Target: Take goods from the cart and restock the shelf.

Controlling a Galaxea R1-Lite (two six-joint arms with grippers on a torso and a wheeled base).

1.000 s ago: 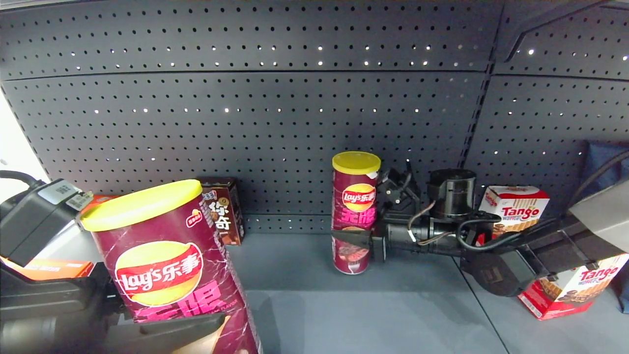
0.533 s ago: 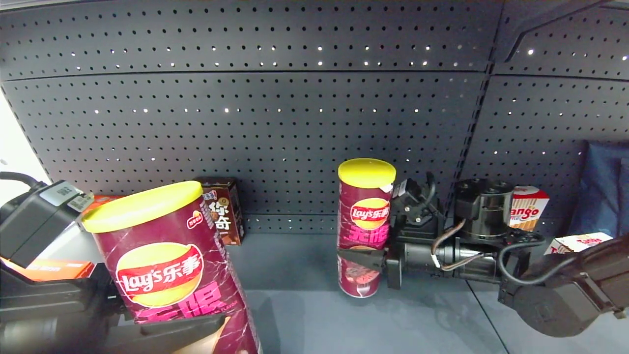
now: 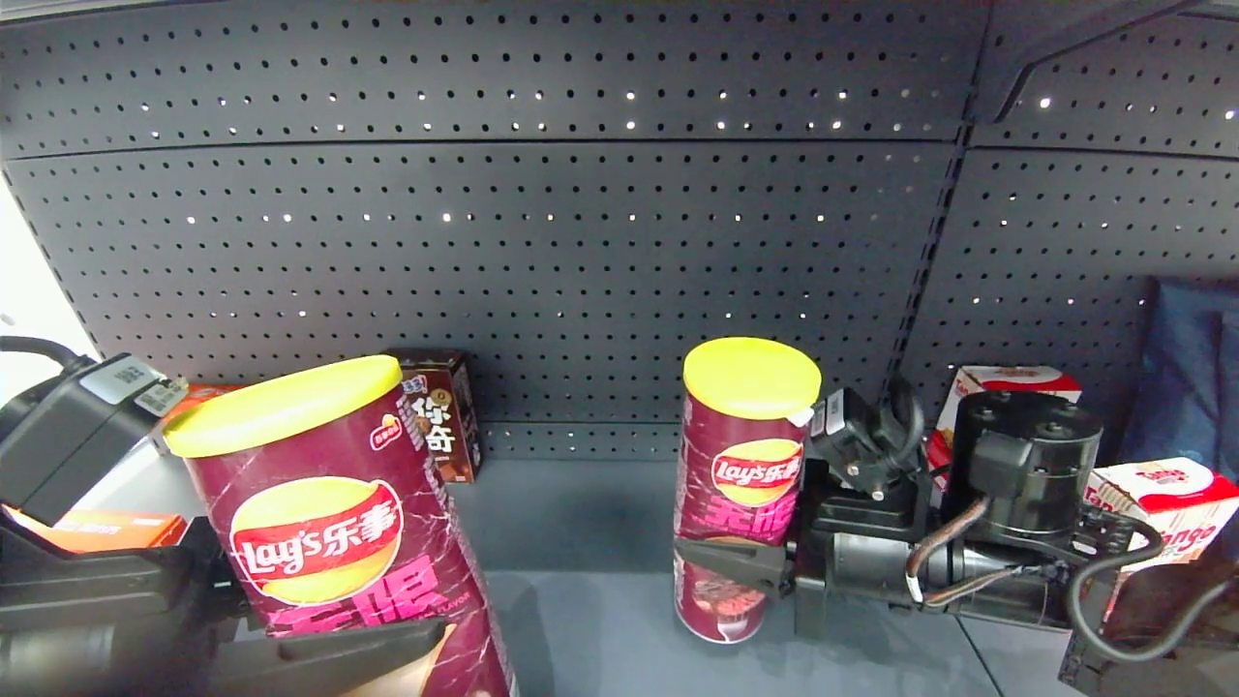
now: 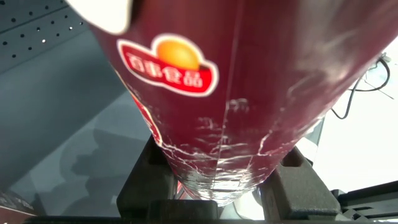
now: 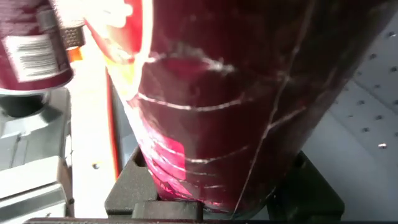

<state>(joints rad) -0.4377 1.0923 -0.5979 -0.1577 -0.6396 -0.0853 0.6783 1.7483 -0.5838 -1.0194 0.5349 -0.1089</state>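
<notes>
Our right gripper [image 3: 740, 571] is closed on a yellow-lidded chip can [image 3: 747, 455], upright; our left gripper [image 3: 358, 644] holds a second chip can [image 3: 319, 503], tilted.

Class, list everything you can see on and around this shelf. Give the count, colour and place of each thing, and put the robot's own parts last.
left chip can: 1, maroon with yellow lid, front left, held
right chip can: 1, maroon with yellow lid, mid-shelf, held
brown box: 1, dark brown, at the back against the pegboard
wafer boxes: 2, white and red, right end, the second nearer the front
orange box: at least 1, orange, far left
blue item: 1, dark blue, far right; kind unclear
pegboard: 1, dark grey, back wall
shelf board: 1, grey-blue, under the goods
left gripper: 1, black, shut on left chip can
right gripper: 1, black, shut on right chip can
</notes>
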